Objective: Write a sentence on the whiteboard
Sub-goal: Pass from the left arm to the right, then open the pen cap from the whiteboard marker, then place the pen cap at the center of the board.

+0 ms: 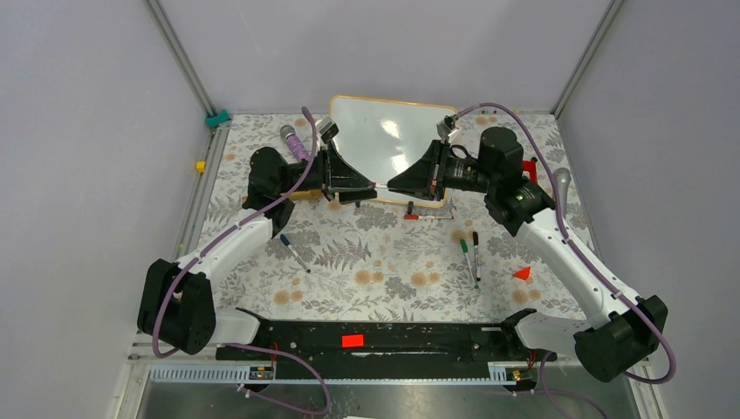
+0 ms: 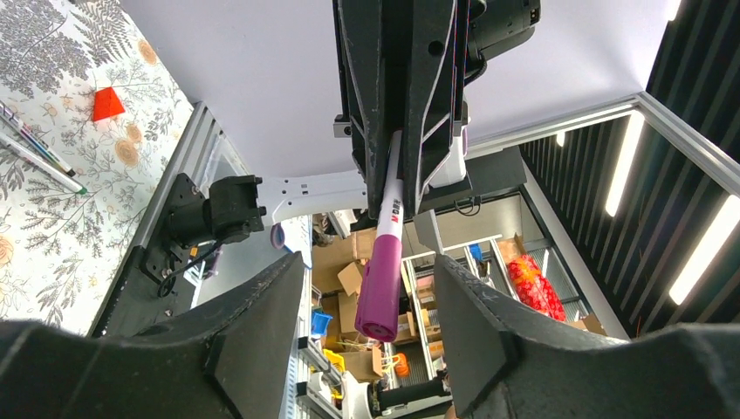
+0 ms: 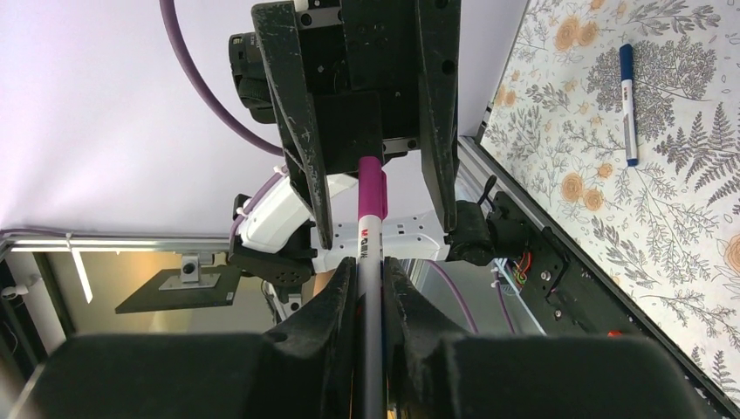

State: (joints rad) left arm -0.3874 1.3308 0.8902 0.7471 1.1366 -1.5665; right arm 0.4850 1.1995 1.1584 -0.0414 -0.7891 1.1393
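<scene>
The whiteboard [image 1: 393, 131] stands at the back of the table, its glossy face bare; no sentence is in view on it. In front of it my two grippers meet tip to tip above the table. My right gripper [image 1: 392, 184] [image 3: 371, 272] is shut on the white barrel of a marker [image 3: 370, 229] [image 1: 380, 185]. The marker's magenta cap [image 2: 384, 284] points into my left gripper [image 1: 370, 186] [image 2: 368, 271]. That gripper is open, its fingers [image 2: 262, 332] standing apart on both sides of the cap without touching it.
Loose markers lie on the floral cloth: a blue one [image 1: 294, 252] [image 3: 626, 103] at left, a red one [image 1: 428, 216] in the middle, green [image 1: 466, 257] and black [image 1: 476, 253] ones at right. A red triangle [image 1: 522, 273] [image 2: 108, 103] lies near the right arm. A purple-handled tool [image 1: 295, 141] lies left of the board.
</scene>
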